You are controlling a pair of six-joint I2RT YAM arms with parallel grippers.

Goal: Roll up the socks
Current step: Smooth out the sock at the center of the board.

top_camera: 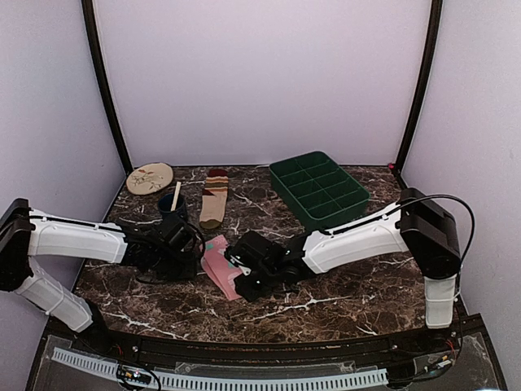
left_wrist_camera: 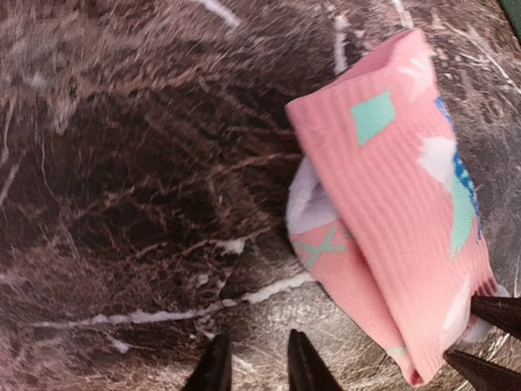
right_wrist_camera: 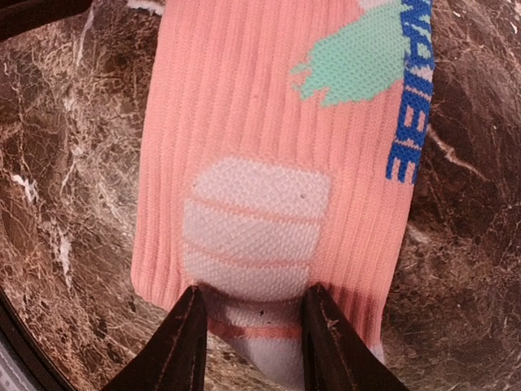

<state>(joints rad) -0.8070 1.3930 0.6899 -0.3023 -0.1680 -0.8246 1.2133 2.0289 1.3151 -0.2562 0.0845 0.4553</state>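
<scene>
Pink sock (top_camera: pixel 218 263): lying at table centre, btwn the two grippers; folded over on itself, w/ teal and white marks and blue lettering showing on the ribbed knit. In left wrist view, top layer is lying over a lower one, white inside peeking out at the open edge.
Right gripper (right_wrist_camera: pixel 254 290): pinching the sock's white end, fingers (right_wrist_camera: pixel 181 346) pressing the fabric from both sides; rest of sock is stretching away flat on the marble.
Left gripper (left_wrist_camera: pixel 257 336): sitting low over bare marble just beside the sock, jaws standing slightly apart, holding nothing, not touching the fabric.
Arms: left arm (top_camera: pixel 77 240) and right arm (top_camera: pixel 358 240) both reaching inward, low over the table, meeting at the sock.
Tan sock (top_camera: pixel 214 199): lying flat toward the back, apart from the pink one, its brown, red and cream striped end pointing at the rear wall.
Cup (top_camera: pixel 170 209): dark, standing just left of tan sock, wooden stick (top_camera: pixel 176 194) leaning in it.
Plate (top_camera: pixel 150 177): round, beige, patterned, sitting at back left.
Tray (top_camera: pixel 319 189): green, w/ compartments, resting at back right.
Table (top_camera: pixel 350 285): dark brown marble w/ white veins, carrying everything.
</scene>
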